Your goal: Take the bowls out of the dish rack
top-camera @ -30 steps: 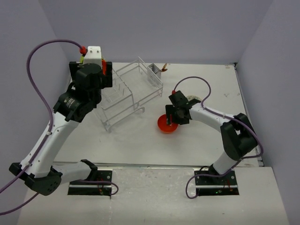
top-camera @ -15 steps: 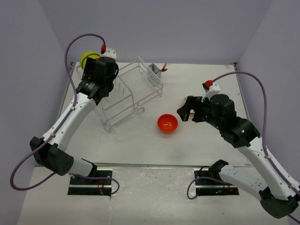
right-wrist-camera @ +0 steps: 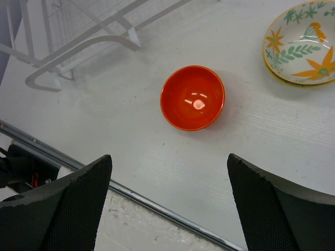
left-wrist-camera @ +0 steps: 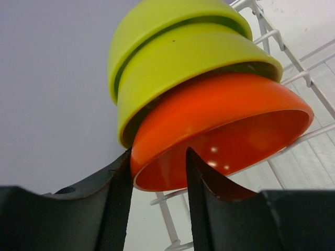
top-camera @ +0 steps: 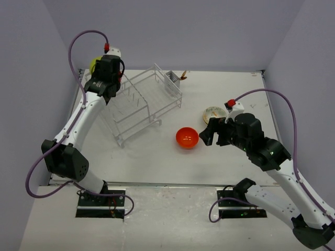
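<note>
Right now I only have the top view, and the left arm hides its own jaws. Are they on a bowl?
Observer: The left wrist view shows the left jaws straddling the rim of an orange bowl, one finger outside and one inside. I can't tell whether they are pinching.
Operator: Is anything stacked on it?
Observer: Yes, a green bowl nests over its back, beside the rack wires. It may be two green bowls.
Operator: Is the right side holding anything?
Observer: No. The right wrist view shows the right jaws wide open and empty, above the table, with the loose orange bowl upright below.
</note>
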`<action>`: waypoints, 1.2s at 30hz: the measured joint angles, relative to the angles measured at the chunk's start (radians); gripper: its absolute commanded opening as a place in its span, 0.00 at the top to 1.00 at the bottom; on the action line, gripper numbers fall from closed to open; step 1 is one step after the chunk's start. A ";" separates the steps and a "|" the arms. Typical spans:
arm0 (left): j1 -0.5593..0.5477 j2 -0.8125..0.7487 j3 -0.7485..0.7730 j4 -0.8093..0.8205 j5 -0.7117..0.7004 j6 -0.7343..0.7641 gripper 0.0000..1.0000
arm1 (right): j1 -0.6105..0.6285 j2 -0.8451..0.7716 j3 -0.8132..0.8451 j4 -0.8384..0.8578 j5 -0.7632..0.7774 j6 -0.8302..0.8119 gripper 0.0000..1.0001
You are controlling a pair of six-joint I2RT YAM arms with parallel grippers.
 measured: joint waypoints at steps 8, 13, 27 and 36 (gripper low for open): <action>-0.001 -0.033 -0.014 0.043 0.009 0.011 0.83 | 0.000 0.016 0.000 -0.001 -0.008 -0.005 0.10; 0.003 -0.061 -0.046 0.070 0.002 0.040 0.87 | 0.001 0.028 0.000 -0.001 -0.031 -0.009 0.10; -0.001 -0.103 -0.068 0.091 0.005 0.055 1.00 | 0.001 0.019 0.000 -0.001 -0.048 -0.016 0.10; -0.019 -0.252 -0.068 0.088 0.155 0.019 1.00 | 0.001 0.021 0.001 0.011 -0.059 -0.016 0.10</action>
